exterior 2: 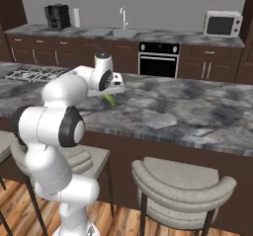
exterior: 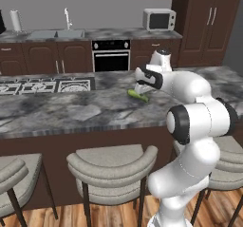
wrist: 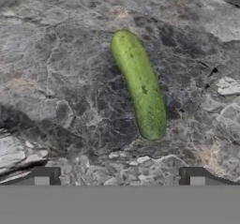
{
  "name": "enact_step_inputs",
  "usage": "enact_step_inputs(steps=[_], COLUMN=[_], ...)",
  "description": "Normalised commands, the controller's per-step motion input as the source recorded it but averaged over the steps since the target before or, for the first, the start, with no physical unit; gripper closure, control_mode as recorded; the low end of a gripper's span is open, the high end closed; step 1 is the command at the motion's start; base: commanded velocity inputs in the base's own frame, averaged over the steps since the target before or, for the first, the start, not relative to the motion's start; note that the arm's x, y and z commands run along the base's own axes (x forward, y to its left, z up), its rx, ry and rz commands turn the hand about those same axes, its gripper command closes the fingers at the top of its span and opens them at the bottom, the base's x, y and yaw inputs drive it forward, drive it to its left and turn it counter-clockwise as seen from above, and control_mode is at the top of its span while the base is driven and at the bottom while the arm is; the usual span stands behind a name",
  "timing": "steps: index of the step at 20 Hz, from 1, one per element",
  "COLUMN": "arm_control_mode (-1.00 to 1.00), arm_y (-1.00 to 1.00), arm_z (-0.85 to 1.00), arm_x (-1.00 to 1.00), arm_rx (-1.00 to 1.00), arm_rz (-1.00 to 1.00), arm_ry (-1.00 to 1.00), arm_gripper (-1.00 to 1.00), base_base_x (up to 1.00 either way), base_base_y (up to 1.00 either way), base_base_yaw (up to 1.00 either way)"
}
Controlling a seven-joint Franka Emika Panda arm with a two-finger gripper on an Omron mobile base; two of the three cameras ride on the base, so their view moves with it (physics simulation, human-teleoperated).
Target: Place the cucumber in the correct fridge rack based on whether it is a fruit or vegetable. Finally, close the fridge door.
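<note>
step: reach for pick | cucumber (wrist: 139,85) lies flat on marble island counter (exterior: 71,109), under the hand | gripper (wrist: 119,175) spread wide, empty, above it | advice: descend straight, straddle its middle across the narrow width

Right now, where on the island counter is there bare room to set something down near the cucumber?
The marble counter lies bare left of the cucumber, between it and the cooktop. In the right base view the stretch to the cucumber's right is bare too. It is crowded only at the cucumber itself, where the open gripper hovers.
</note>
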Motion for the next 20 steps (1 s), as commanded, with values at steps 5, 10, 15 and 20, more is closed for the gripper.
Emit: enact_step_inputs(steps=[5, 10, 15, 20], arm_control_mode=[-1.00, -1.00, -1.00, -1.00], arm_y=[0.00, 0.00, 0.00, 0.00], arm_z=[-0.25, -0.26, -0.35, -0.23], arm_x=[0.47, 0.35, 0.19, 0.16], arm_rx=[-0.03, -0.04, -0.03, 0.00], arm_rz=[0.00, 0.00, 0.00, 0.00], arm_ry=[0.00, 0.00, 0.02, 0.00], arm_gripper=[-1.00, -1.00, -1.00, -1.00], base_base_x=[0.00, 0.00, 0.00, 0.00], base_base_y=[0.00, 0.00, 0.00, 0.00], base_base_yaw=[0.00, 0.00, 0.00, 0.00])
